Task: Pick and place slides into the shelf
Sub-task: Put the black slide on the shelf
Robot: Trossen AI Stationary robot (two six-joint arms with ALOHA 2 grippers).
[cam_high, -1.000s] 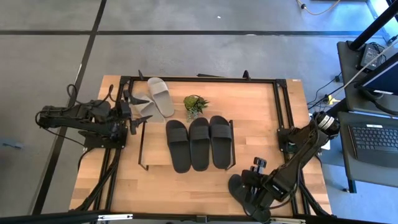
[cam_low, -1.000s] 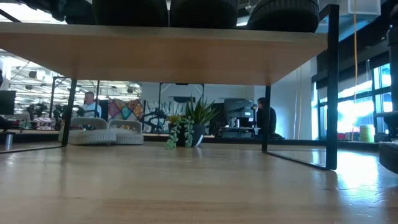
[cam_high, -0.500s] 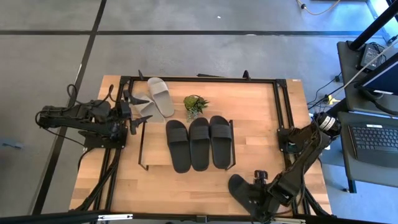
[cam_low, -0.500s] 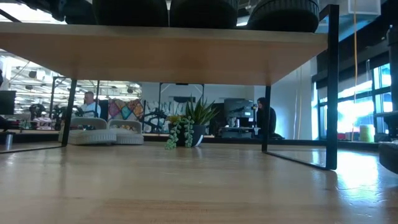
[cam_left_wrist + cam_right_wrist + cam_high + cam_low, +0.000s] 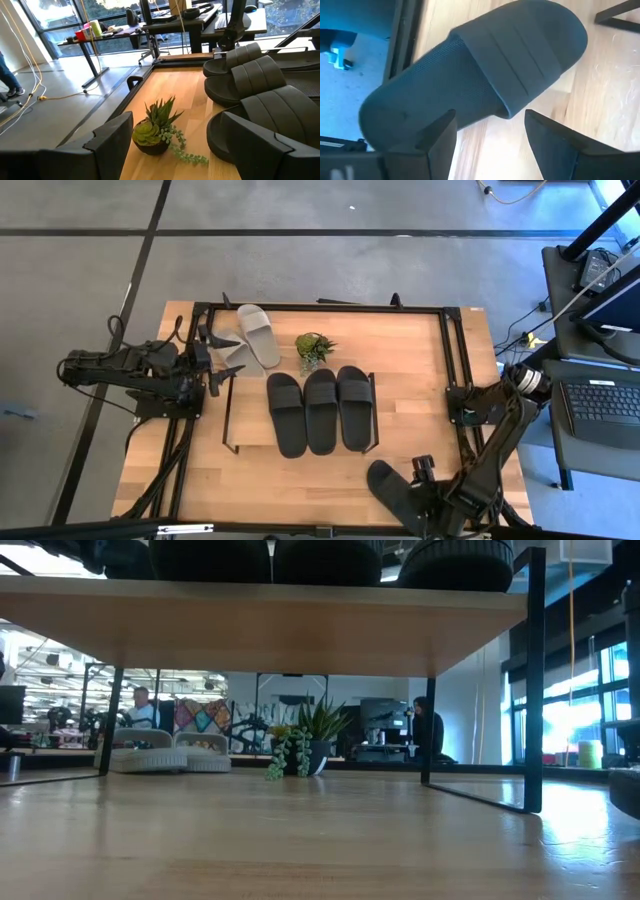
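A black slide [image 5: 392, 492] lies flat on the table near its near edge; the right wrist view shows its broad strap [image 5: 485, 65]. My right gripper [image 5: 420, 483] hangs over it, open, with its fingers either side of the strap's edge [image 5: 506, 111] and apart from it. Three more black slides [image 5: 320, 411] lie side by side on the shelf [image 5: 245, 425]. Two light grey slides [image 5: 255, 335] rest on the table at the far left corner. My left gripper [image 5: 229, 359] waits beside them, open, holding nothing.
A small green potted plant [image 5: 313, 347] stands behind the shelf, also ahead of my left gripper [image 5: 185, 145] as the plant [image 5: 156, 131]. Black rails [image 5: 452, 360] frame the tabletop. In the low view the shelf board [image 5: 300, 630] spans overhead with bare wood [image 5: 300, 840] below.
My right gripper has moved toward the table's near edge, along the black slide that lies there. The slide has stayed in place. The left arm has kept still.
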